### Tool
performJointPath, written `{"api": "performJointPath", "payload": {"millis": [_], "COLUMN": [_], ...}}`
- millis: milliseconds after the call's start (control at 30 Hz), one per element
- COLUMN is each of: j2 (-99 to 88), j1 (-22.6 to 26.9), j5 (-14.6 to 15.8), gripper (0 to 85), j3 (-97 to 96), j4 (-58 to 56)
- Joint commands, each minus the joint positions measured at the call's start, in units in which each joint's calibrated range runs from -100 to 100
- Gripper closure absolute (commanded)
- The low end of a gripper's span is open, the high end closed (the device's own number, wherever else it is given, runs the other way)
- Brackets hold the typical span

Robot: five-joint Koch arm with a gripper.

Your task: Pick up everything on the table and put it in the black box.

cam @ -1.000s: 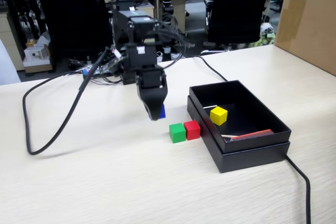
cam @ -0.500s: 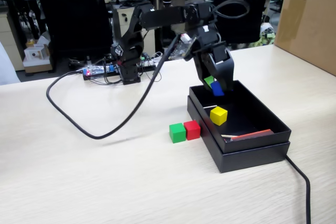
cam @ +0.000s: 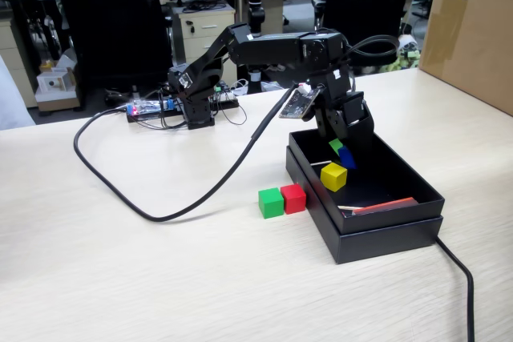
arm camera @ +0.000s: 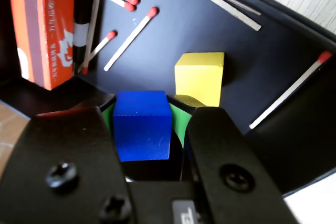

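Note:
My gripper (cam: pixel 343 153) hangs low inside the black box (cam: pixel 383 234) and is shut on the blue cube (cam: pixel 347 158). In the wrist view the blue cube (arm camera: pixel 143 124) sits squeezed between the green-lined jaws of the gripper (arm camera: pixel 149 104), just above the box floor (arm camera: pixel 262 51). The yellow cube (cam: pixel 333 176) lies in the box right beside the gripper, and the wrist view shows it (arm camera: pixel 199 77) just beyond the blue one. On the table (cam: pixel 160 278), the green cube (cam: pixel 271 203) and the red cube (cam: pixel 293 198) touch each other against the box's left wall.
An orange matchbox (arm camera: pixel 47 24) and loose matches (arm camera: pixel 131 35) lie in the box. A black cable (cam: pixel 160 210) loops over the table left of the cubes; another (cam: pixel 458 274) runs past the box's right corner. A brown carton (cam: pixel 473 30) stands at the back right.
The arm has swung right from the table, carrying the blue cube over the box, and has now lowered it inside next to the yellow cube.

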Motion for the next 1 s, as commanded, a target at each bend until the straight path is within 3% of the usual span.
{"api": "performJointPath", "payload": {"millis": [0,133,267,367,433,633,967], "j2": [-9.50,-15.24,-16.50,-17.08,-17.42,-29.58,-40.26], "j1": [0.15,0.10,0.00,0.00,-0.10,-2.30,-11.38], "j5": [0.24,0.20,0.24,0.49,0.49,0.29,-2.39], "gripper": [75.3,67.0,64.4,46.7,39.8,39.4,39.2], "j3": [-1.88,-8.68,-12.40,-14.48,-15.03,-14.03,-19.83], "j4": [-0.52,-1.73,-1.73,-2.34,-2.51,-2.51,-2.51]}}
